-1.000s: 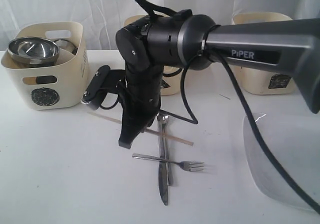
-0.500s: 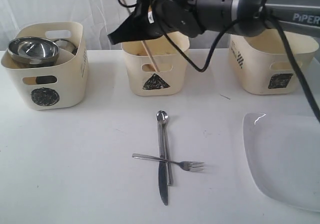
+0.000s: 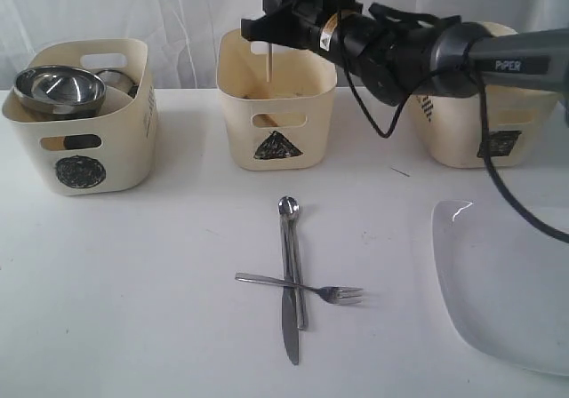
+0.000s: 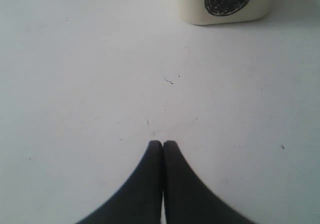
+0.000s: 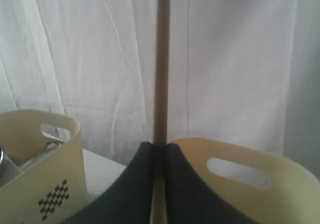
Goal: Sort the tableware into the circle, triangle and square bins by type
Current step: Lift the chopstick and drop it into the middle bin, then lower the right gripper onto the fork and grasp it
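My right gripper reaches across over the triangle bin and is shut on a wooden chopstick, which stands upright with its lower end inside the bin. The right wrist view shows the chopstick pinched between the black fingers of the right gripper. A steel spoon, knife and fork lie crossed on the table in front of the bin. The white plate lies at the right. A steel bowl and a mug sit in the circle bin. My left gripper is shut and empty over bare table.
The square bin stands at the back right, behind the right arm. A white curtain hangs behind all three bins. In the left wrist view the circle bin's foot stands ahead of the fingers.
The right arm lifted the chopstick off the table beside the cutlery, swung back and up, and now holds it upright over the triangle bin.
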`<state>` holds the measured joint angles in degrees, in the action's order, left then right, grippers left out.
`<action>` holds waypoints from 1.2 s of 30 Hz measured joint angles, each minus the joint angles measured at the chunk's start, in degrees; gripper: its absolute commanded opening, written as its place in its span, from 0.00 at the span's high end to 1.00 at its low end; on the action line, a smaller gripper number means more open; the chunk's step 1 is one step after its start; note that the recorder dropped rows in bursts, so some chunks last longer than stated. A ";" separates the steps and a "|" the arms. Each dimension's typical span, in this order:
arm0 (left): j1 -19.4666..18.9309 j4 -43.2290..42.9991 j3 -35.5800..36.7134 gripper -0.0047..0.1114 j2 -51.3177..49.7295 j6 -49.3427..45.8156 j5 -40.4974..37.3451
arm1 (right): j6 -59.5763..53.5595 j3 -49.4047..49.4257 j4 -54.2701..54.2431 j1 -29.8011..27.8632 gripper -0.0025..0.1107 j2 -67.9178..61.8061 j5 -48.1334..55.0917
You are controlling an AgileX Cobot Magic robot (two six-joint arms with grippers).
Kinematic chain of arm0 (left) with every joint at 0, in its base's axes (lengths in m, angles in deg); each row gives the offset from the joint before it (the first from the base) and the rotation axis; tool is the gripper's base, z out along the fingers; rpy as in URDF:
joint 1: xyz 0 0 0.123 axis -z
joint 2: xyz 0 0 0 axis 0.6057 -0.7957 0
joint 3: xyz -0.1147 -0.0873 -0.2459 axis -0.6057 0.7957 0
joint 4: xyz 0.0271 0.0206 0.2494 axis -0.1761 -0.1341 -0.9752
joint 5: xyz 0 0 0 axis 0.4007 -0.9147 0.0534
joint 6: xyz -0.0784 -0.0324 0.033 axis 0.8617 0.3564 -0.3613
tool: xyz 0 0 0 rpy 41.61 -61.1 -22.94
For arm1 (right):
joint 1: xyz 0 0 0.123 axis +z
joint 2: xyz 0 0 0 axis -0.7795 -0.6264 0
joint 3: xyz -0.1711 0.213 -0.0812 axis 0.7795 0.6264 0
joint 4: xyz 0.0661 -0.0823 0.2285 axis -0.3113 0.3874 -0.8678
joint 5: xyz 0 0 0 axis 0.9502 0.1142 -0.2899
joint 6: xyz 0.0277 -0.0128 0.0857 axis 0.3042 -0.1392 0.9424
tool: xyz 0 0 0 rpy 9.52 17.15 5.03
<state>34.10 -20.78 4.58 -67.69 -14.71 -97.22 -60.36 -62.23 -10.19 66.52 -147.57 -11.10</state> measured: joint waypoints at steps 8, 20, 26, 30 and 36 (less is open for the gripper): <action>0.00 0.00 0.00 0.96 0.00 0.00 0.00 | -0.30 -1.62 -0.09 -0.27 0.74 1.42 18.69; 0.00 0.00 0.00 0.96 0.00 0.00 0.00 | -28.79 -1.62 -13.11 -0.31 0.89 17.96 87.81; 0.00 0.00 0.00 0.96 0.00 0.00 0.00 | -49.01 3.13 -40.27 0.58 0.98 21.41 95.23; 0.00 0.00 0.00 0.96 0.00 0.00 0.00 | -56.48 9.51 -46.93 4.63 0.98 21.56 95.64; 0.00 0.00 0.00 0.96 0.00 0.00 0.00 | -60.37 14.82 -42.92 8.72 0.93 21.56 88.01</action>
<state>34.10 -20.78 4.58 -67.69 -14.71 -97.22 -120.73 -47.42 -53.12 75.24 -126.01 76.90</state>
